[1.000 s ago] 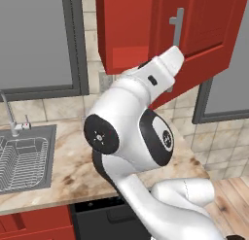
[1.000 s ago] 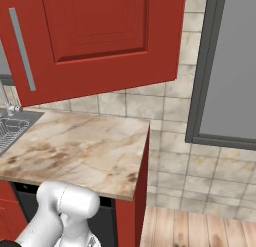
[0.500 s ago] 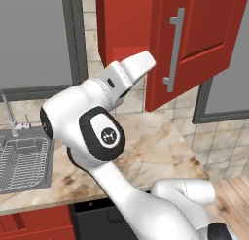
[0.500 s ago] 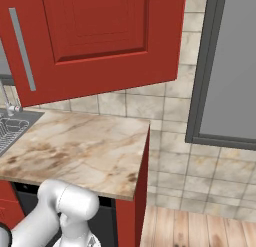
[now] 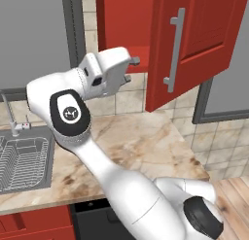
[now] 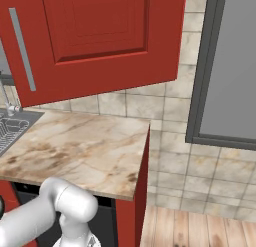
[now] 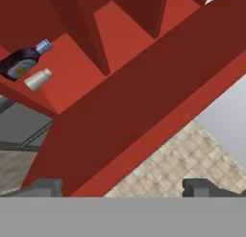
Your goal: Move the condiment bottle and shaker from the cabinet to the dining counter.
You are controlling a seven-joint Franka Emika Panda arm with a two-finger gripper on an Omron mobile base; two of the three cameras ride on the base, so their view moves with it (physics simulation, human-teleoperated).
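Navy condiment bottle (image 7: 21, 62) far beyond fingertips (image 7: 46, 186)

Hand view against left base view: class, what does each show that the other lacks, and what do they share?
Hand view alone: the condiment bottle and the shaker, side by side on the red shelf, and the two finger tips spread wide. Left base view alone: the arm, the sink, the marble worktop and the door's silver handle. Both: the opened cabinet and tiled wall.
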